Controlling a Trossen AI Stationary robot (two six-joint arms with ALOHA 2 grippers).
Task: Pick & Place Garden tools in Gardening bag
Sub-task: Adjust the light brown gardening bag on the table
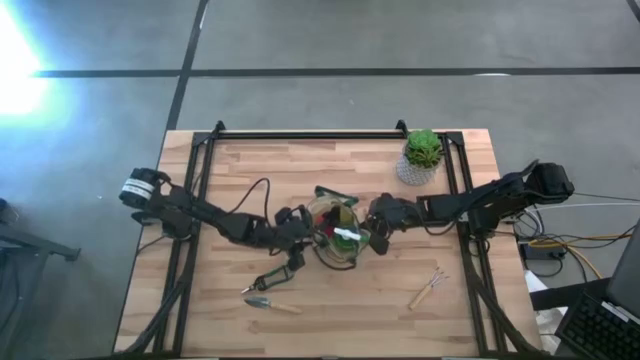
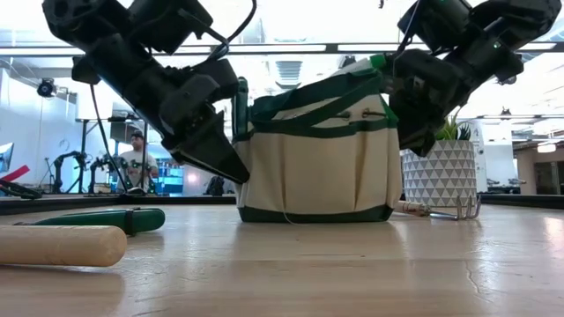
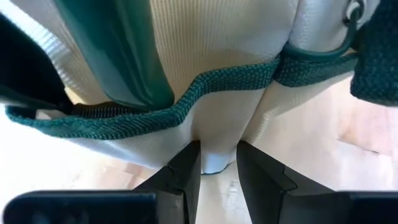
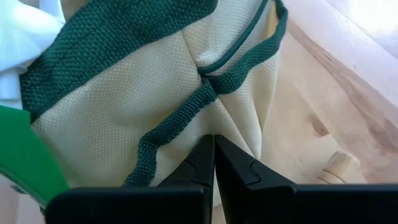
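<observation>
Wooden table (image 1: 330,310), unlabelled gardening bag (image 2: 322,163), potted plant (image 1: 421,157)

Both arms reach in toward the gardening bag (image 1: 338,232) at mid-table, the left gripper (image 3: 217,163) low against its left side with fingers slightly parted around a fold of fabric, the right gripper (image 4: 214,163) at its right side, fingers pressed together.

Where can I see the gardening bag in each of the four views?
High: bag at table centre, between both grippers.
Low: bag in the middle, standing on the table.
Left wrist: bag fills the view.
Right wrist: bag fills most of it.
Shared landmark: its green trim.
</observation>
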